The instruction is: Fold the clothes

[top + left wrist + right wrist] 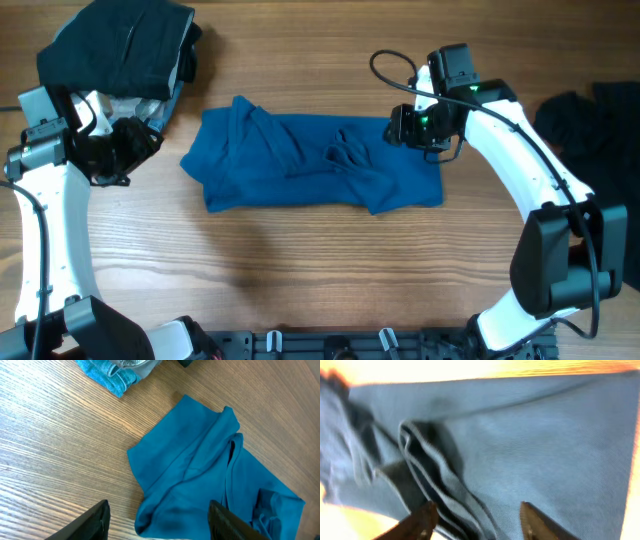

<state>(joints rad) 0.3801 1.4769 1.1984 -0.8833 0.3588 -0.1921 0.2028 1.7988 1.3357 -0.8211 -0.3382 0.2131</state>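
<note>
Shirt (318, 165) in royal blue lies across the middle of the table (300, 260), bunched into a rough long rectangle, with rumpled folds along its top and right half. From overhead you get the whole layout. The left gripper (140, 142) sits off to the left, clear of the cloth's left edge, and the right gripper (400, 125) is down at the shirt's upper right corner. That view also takes in a black garment (115, 45) heaped at the far left corner and another dark heap (590, 110) at the right edge, both apart from the shirt.

What overhead does not give is how the jaws stand. The left wrist camera shows them plainly: two dark fingers (97, 520) spread wide, with bare wood and the shirt's left end between them, nothing pinched and nothing touched. It also catches a pale blue garment (110, 375) at the top, apart from the shirt; from above this is mostly tucked under the black heap.

The right wrist camera is blurred and washed out, so the cloth reads pale. Fabric fills the view, and a dark-edged ridge of folds runs down between that gripper's fingers (535, 520). They stand apart, released, close over the shirt. Whether the tips touch it I cannot tell.
</note>
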